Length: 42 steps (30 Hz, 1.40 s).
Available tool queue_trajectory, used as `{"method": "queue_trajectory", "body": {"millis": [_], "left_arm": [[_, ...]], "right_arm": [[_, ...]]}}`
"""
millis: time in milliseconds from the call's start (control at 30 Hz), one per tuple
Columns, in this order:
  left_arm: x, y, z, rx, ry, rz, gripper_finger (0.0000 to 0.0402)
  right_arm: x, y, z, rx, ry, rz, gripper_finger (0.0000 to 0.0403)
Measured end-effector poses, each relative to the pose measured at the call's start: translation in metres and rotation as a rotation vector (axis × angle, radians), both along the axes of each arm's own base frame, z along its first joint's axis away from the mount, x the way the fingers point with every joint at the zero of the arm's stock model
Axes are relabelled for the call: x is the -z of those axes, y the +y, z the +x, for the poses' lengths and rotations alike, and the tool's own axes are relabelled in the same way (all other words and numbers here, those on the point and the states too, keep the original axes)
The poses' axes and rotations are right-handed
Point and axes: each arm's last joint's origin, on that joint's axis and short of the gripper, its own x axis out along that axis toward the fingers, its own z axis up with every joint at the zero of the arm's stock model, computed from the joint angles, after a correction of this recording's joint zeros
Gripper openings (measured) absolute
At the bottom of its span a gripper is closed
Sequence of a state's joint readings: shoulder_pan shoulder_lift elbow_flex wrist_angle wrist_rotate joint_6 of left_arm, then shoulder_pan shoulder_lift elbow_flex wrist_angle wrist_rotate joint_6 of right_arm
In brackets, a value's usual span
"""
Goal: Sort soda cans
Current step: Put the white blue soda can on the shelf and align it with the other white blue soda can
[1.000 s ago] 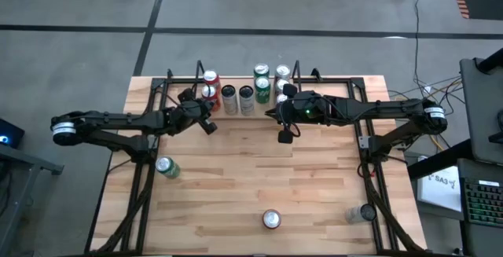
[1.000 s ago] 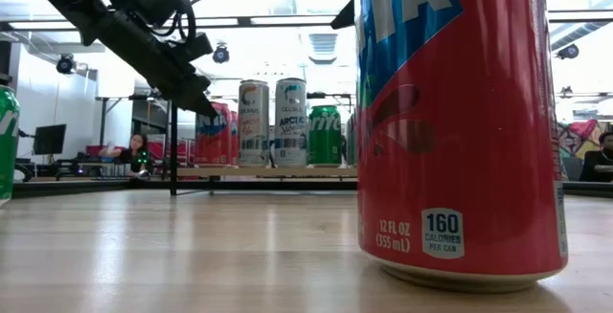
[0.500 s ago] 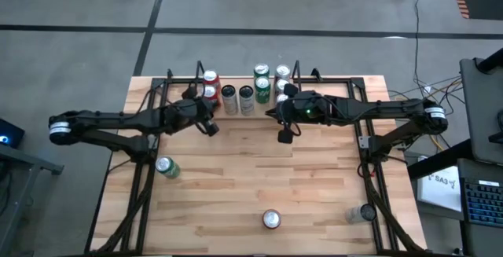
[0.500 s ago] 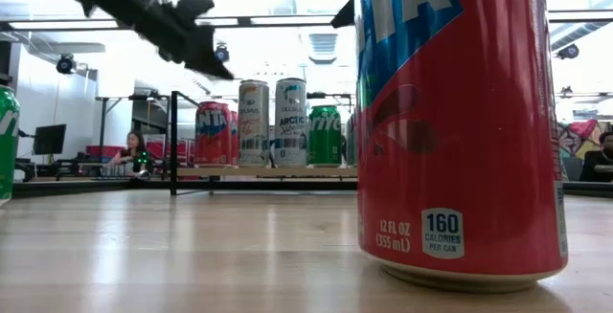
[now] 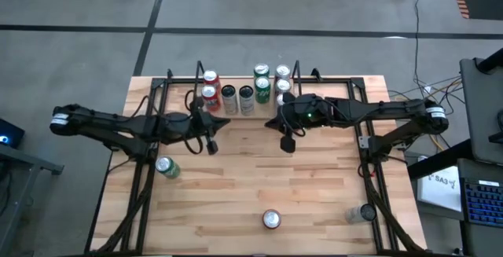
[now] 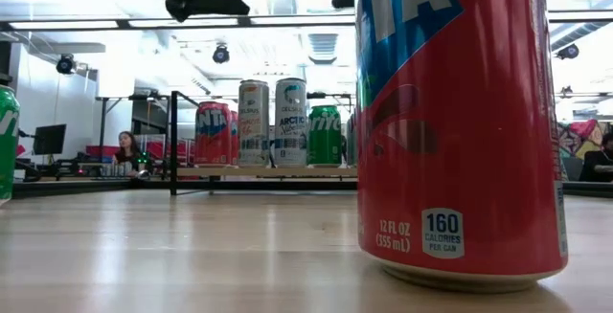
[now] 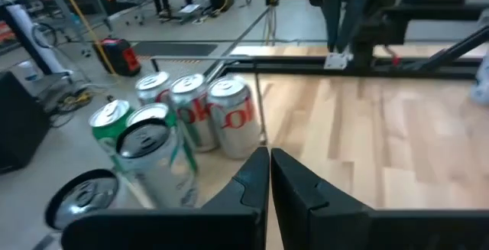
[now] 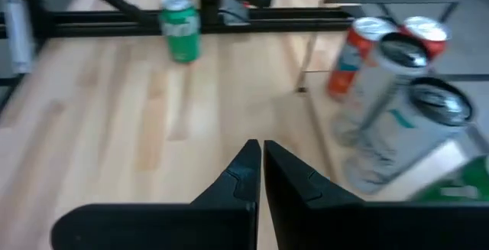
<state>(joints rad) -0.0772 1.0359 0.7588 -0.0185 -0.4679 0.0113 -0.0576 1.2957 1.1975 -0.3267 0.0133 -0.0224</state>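
Several soda cans stand upright in a group at the table's far edge: red ones [image 5: 209,86], dark and silver ones [image 5: 237,97], green ones [image 5: 262,78] and silver ones [image 5: 281,79]. Three more stand apart: a green can [image 5: 166,167] near the left edge, a red can [image 5: 271,219] at the near edge, and a silver can [image 5: 364,212] at the near right. My left gripper [image 5: 211,146] hangs shut and empty in the air, nearer than the red cans. My right gripper [image 5: 287,143] hangs shut and empty, nearer than the silver cans.
A dark metal frame [image 5: 169,84] runs around the table's far edge and down both sides. The middle of the wooden table [image 5: 251,178] is bare between the far group and the three single cans. A person [image 6: 124,150] sits in the room beyond.
My left gripper has risen and swung away from the red cans at the far edge, toward the table's near edge, staying shut and empty. The cans have kept their places.
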Motion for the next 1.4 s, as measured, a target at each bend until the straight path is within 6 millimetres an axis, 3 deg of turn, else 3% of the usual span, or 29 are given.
{"method": "queue_trajectory", "body": {"millis": [333, 533, 967, 1400], "left_arm": [[-0.02, -0.003, 0.002, 0.011, -0.075, -0.025, 0.0], [-0.027, -0.007, 0.004, 0.064, -0.175, -0.048, 0.0], [-0.015, -0.042, 0.025, 0.256, -0.291, -0.085, 0.0], [0.006, -0.084, 0.039, 0.376, -0.261, -0.156, 0.0]], "right_arm": [[-0.014, 0.043, -0.007, -0.044, 0.078, 0.202, 0.0009], [-0.017, 0.083, -0.013, -0.1, 0.156, 0.305, 0.0009], [0.004, 0.143, -0.019, -0.111, 0.521, 0.355, 0.0009], [0.013, 0.188, -0.056, -0.153, 0.707, 0.308, 0.0009]]}}
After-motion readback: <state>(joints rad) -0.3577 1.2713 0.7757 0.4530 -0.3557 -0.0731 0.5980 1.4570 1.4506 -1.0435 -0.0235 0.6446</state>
